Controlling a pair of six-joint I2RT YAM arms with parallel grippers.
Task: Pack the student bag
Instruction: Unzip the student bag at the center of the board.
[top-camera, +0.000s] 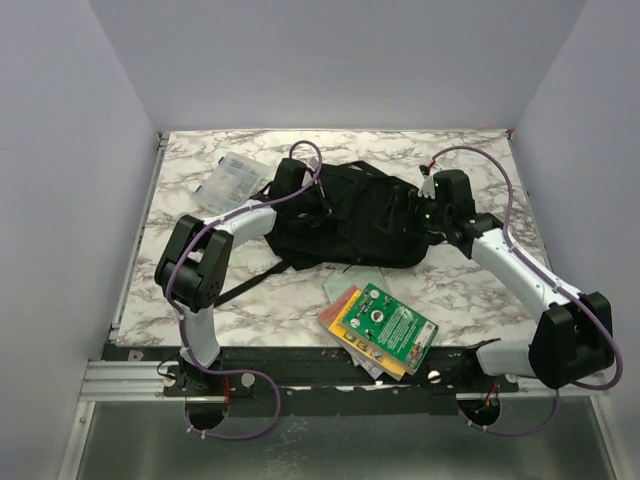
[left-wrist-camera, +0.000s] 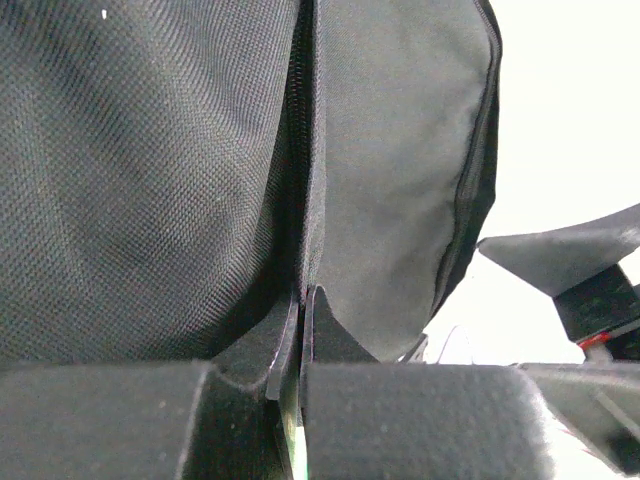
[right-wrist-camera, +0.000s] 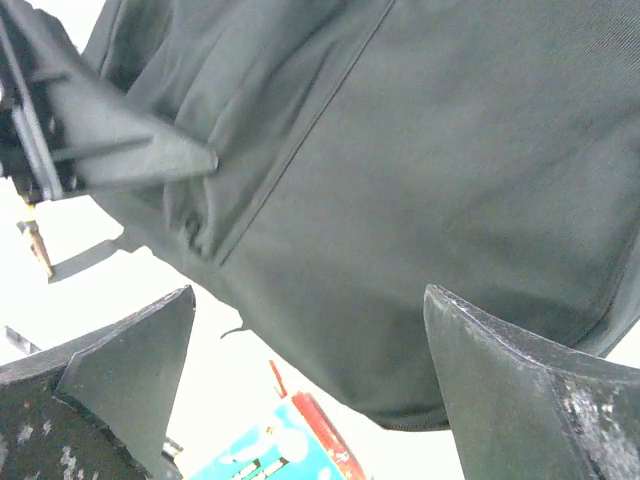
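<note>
The bag (top-camera: 350, 215) lies flat near the middle of the marble table (top-camera: 470, 290), toward the far side, with a strap (top-camera: 245, 285) trailing off its near-left corner. The left gripper (top-camera: 312, 188) sits near the bag's middle. In the left wrist view its fingers (left-wrist-camera: 330, 335) are pressed together on a thin fold of the bag's (left-wrist-camera: 150, 180) fabric, beside a zipper line. The right gripper (top-camera: 425, 212) is at the bag's right end. In the right wrist view its jaws are spread wide, one finger (right-wrist-camera: 130, 350) on each side of the frame. The bag's (right-wrist-camera: 450, 150) cloth fills the space beyond them, and nothing is held between them. A stack of books (top-camera: 378, 325) with a green cover on top rests at the near edge of the table, just in front of the bag. A clear case (top-camera: 232, 180) lies at the far left, near the left arm's wrist.
</note>
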